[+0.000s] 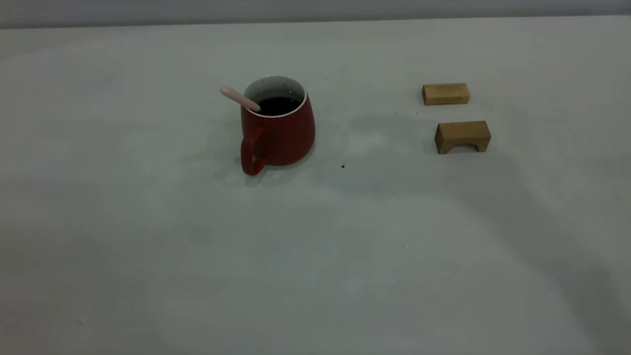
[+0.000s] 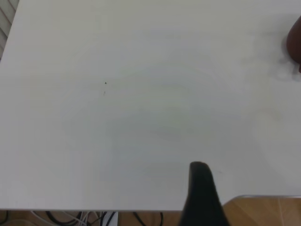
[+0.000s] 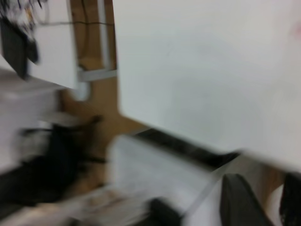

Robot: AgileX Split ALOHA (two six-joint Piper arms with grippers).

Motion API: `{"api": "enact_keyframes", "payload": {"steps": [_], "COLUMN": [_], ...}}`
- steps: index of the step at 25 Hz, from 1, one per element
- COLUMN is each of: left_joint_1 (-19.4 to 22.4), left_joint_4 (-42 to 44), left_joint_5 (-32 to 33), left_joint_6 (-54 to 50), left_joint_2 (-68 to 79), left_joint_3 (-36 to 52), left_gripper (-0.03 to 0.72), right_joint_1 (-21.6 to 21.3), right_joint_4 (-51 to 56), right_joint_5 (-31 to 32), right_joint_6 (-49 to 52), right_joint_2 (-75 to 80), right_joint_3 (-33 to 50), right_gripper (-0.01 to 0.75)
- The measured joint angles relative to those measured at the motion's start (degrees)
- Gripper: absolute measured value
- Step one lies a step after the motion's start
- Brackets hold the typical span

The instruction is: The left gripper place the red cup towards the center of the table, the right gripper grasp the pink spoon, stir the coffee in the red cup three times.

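The red cup (image 1: 281,133) stands upright on the table (image 1: 315,256), left of the middle, with its handle toward the camera. Dark coffee (image 1: 278,105) fills it. The pink spoon (image 1: 239,98) rests in the cup, its handle leaning out over the left rim. Neither gripper shows in the exterior view. In the left wrist view a dark part of my left gripper (image 2: 202,197) hangs over the table's edge, far from a sliver of the red cup (image 2: 295,42). My right gripper (image 3: 268,197) is closing and empty, off the table's edge over the floor.
Two tan wooden blocks lie at the right: a flat one (image 1: 445,93) farther back and an arched one (image 1: 462,136) nearer. A small dark speck (image 1: 342,166) lies right of the cup. Cables (image 2: 70,217) and a wooden floor (image 2: 268,212) show beyond the table's edge.
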Motion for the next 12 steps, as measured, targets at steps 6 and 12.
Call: {"api": "enact_keyframes", "payload": {"steps": [6,12], "left_joint_1": [0.0,0.0], "left_joint_4": [0.0,0.0], "left_joint_5": [0.0,0.0], "left_joint_6": [0.0,0.0], "left_joint_2": [0.0,0.0], "left_joint_3": [0.0,0.0], "left_gripper": [0.595,0.595], "right_joint_1": [6.49,8.97], "right_joint_4": [-10.7,-18.03], "right_joint_5": [0.8,0.8], "right_joint_6": [-11.76,-14.66], "right_joint_2": [-16.04,-35.55], "right_joint_3": [0.43,17.05], "right_gripper": [0.172,0.172]}}
